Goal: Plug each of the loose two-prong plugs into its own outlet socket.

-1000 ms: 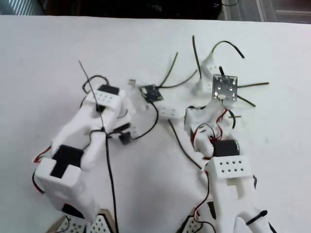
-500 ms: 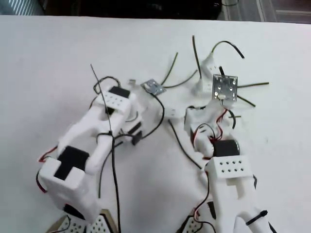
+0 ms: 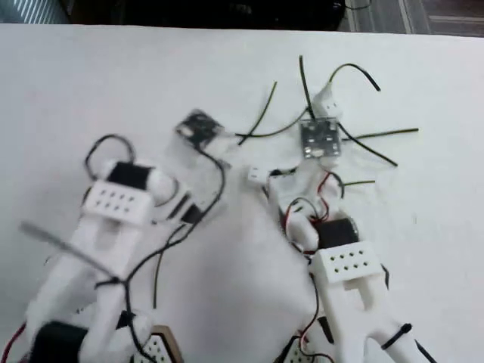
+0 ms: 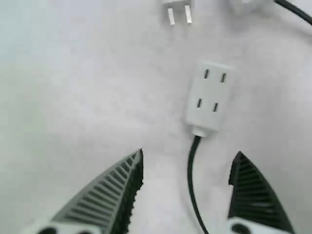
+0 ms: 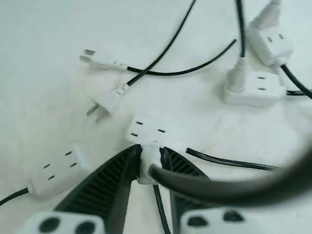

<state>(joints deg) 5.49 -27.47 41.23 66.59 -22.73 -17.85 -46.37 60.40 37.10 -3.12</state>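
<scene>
A white two-prong plug [image 5: 147, 168] is gripped in the closed right gripper [image 5: 150, 152]. It is held against the side of a white outlet socket [image 5: 148, 129] lying on the white surface [image 5: 39, 107]; whether its prongs are seated cannot be told. Just beyond that socket two loose plugs [image 5: 105, 104] [image 5: 100, 60] are seen on black cords, and an empty socket [image 5: 56, 171] lies beside it. Well apart from that socket, the left gripper [image 4: 190, 155] is held open above the surface, with a second outlet socket [image 4: 207, 100] and a further loose plug [image 4: 178, 10] just ahead of it.
</scene>
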